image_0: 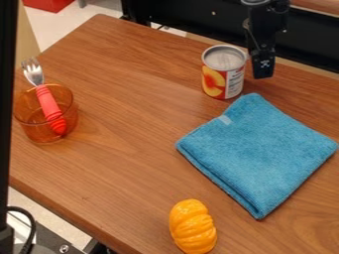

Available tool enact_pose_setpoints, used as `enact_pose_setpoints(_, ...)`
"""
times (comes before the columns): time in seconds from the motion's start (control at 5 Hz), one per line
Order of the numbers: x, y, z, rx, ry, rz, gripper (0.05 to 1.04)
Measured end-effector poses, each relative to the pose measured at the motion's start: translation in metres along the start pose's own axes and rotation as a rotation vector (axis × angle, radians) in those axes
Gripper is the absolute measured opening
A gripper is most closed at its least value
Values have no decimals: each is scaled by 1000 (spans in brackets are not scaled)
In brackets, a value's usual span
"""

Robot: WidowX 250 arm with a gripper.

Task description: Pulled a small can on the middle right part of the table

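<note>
My jaws just right of the can (224,74), opening and grip I cannot tell, blue cloth (258,151) nearer on the counter (122,129)

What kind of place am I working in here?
Probably a robotics lab: a black robot arm hangs over a wooden table, a can and a folded cloth sit there like test props, and a loose cable shows at the lower left.
</note>
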State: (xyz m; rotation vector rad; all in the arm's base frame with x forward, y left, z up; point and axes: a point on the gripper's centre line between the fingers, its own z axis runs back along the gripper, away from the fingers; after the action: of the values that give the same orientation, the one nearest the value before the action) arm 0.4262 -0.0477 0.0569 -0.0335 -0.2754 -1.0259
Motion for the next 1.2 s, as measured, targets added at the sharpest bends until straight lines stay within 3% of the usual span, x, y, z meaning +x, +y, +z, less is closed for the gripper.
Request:
enact_pose_setpoints(0.2,-4,3,-3,3,9,5,1000)
enact_pose_setpoints(0.6,-26,15,-6,22,110,91,1000)
enact_pose_setpoints(1.2,-83,16,-10,35,184,167,1000)
